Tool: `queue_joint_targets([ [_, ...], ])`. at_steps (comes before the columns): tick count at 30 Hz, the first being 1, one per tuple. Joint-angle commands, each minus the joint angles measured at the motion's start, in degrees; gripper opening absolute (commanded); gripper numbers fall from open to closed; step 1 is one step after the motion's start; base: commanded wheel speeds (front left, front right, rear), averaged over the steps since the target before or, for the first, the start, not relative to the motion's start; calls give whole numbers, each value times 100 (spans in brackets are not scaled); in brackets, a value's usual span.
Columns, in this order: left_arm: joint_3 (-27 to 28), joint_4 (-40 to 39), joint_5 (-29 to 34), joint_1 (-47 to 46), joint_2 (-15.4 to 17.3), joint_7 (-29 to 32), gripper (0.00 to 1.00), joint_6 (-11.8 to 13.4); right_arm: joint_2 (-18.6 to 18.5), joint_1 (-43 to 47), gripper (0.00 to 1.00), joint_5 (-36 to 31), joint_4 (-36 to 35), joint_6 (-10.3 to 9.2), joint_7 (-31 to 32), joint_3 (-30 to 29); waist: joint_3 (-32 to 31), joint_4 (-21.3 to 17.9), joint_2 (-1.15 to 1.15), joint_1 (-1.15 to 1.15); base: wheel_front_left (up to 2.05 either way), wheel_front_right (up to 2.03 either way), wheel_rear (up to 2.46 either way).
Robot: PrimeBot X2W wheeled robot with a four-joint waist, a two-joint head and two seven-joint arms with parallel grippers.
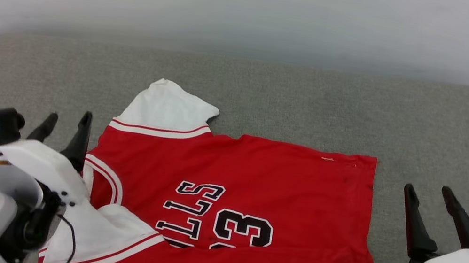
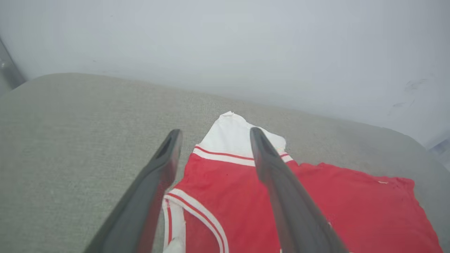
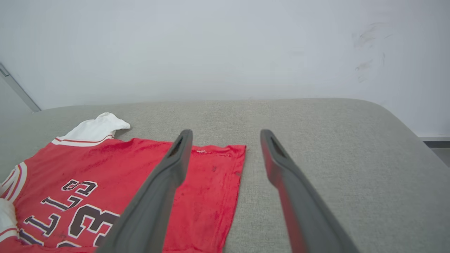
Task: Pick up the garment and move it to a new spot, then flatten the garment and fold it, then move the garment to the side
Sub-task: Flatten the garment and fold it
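1. The garment (image 1: 256,173) lies spread near the front edge of the grey cushioned surface (image 1: 316,97). Its collar points toward the left edge and its hem toward the right. Its near strip seems folded over the print.
2. The left gripper (image 1: 70,116) hovers just beside the collar, fingers spread and empty. The right gripper (image 1: 427,188) stands off the hem, fingers likewise spread.
3. It is probably light, limp cloth that sags and creases, so it is best pinched at a shoulder seam and a hem corner together.
4. The head view shows the tucked near sleeve (image 1: 113,230). The left wrist view shows the far sleeve (image 2: 235,137) rumpled.

garment (image 1: 253,187) flat on surface (image 1: 315,102), between left tool (image 1: 70,116) and right tool (image 1: 427,188)
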Motion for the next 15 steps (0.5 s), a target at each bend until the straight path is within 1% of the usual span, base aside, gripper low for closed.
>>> queue_joint_targets([
  [1, 48, 9, 55, -212, 33, -31, 100, -41, 32, -106, 100, -91, -88, -1, -80, 7, 224, -153, 0, 0, 0, 0, 0],
  [5, 97, 84, 154, -881, 80, 43, 100, -88, 130, -404, 100, -125, -341, -2, -223, 46, 702, -320, 0, 0, 0, 0, 0],
  [8, 76, 251, 193, -1423, 115, 223, 100, -186, 198, -610, 100, -134, -465, -2, -304, 57, 1082, -453, 0, 0, 0, 0, 0],
  [12, -5, 658, 169, -2144, 168, 668, 100, -317, 270, -881, 100, -120, -580, -1, -417, 131, 1543, -627, 0, 0, 0, 0, 0],
  [15, -84, 992, 55, -2672, 186, 1098, 100, -534, 304, -1030, 100, -91, -554, -2, -489, 184, 1793, -752, 0, 0, 0, 0, 0],
])
